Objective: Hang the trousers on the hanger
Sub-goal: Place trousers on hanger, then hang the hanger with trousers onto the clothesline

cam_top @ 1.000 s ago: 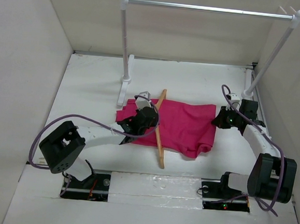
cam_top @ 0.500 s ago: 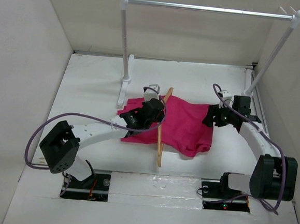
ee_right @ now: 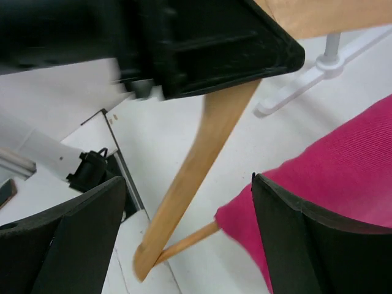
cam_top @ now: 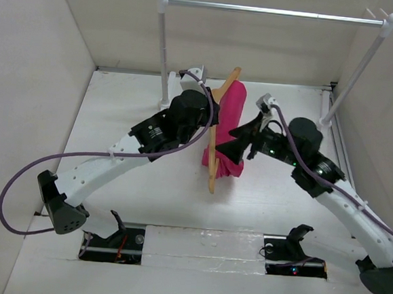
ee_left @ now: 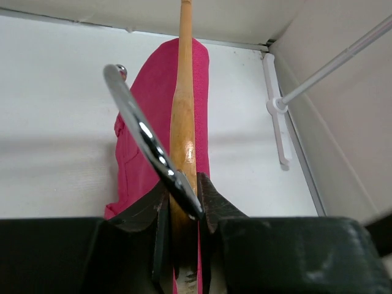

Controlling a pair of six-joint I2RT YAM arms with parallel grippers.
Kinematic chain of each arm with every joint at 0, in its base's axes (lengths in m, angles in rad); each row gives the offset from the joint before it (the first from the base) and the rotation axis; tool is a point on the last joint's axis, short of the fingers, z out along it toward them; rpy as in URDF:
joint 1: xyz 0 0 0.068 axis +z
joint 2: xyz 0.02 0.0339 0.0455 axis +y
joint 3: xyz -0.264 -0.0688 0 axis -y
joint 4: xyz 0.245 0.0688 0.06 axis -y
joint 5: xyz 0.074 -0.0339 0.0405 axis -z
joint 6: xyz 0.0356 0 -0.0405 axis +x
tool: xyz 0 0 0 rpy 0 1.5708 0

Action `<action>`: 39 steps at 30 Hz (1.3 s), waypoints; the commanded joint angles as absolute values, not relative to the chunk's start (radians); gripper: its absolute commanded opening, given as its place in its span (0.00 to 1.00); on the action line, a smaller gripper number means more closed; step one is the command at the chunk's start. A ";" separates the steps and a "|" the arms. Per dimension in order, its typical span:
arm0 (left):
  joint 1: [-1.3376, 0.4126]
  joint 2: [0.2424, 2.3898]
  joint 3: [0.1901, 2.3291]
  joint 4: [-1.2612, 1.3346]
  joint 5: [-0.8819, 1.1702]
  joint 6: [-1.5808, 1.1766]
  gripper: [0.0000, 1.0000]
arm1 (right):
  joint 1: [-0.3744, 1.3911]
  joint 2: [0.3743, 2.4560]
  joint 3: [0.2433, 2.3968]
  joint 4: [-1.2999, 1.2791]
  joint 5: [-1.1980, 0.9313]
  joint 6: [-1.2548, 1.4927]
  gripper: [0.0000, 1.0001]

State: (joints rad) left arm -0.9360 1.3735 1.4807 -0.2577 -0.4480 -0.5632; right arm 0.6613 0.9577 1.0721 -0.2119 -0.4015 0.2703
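Note:
My left gripper (cam_top: 209, 117) is raised above the table and shut on the wooden hanger (cam_top: 211, 172) just below its metal hook (ee_left: 138, 125). The hanger (ee_left: 183, 110) hangs edge-on, tilted, off the table. The magenta trousers (cam_top: 231, 116) drape over its crossbar and hang down in a narrow fold. In the left wrist view the trousers (ee_left: 138, 165) show on both sides of the wood. My right gripper (cam_top: 241, 142) is open right beside the trousers, its fingers straddling the hanger's lower arm (ee_right: 202, 165) and crossbar without touching. Pink cloth (ee_right: 343, 159) lies against its right finger.
The silver rail (cam_top: 275, 11) spans the back on white posts, its left foot (cam_top: 164, 103) just behind my left wrist and its right post (cam_top: 355, 71) near the right wall. White walls close in the table on three sides.
My left arm has lifted the hanger off the table toward the back, and the trousers now hang from it. My right gripper opened, let go of the trousers and swung left.

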 commanded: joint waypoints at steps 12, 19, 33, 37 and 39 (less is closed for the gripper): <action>-0.943 1.342 1.603 -0.190 -0.391 -0.519 0.00 | 0.830 1.163 0.980 0.210 -0.298 0.551 0.28; -0.943 1.397 1.707 -0.207 -0.331 -0.483 0.27 | 0.782 1.092 0.960 0.319 -0.221 0.670 0.00; -0.943 1.235 1.710 -0.258 -0.331 -0.428 0.94 | 0.235 1.140 1.207 0.322 -0.547 0.707 0.00; -0.882 1.103 1.468 -0.262 -0.313 -0.499 0.97 | 0.037 1.232 1.287 0.387 -0.634 0.765 0.00; -0.882 1.072 1.358 -0.275 -0.318 -0.528 0.97 | -0.024 1.293 1.302 0.492 -0.658 0.846 0.00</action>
State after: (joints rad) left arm -0.8932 1.0901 1.4845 -0.2508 -0.3080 -0.4805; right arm 0.0326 1.2499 1.2045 0.1730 -0.5632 0.7830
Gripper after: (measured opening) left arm 0.971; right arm 0.306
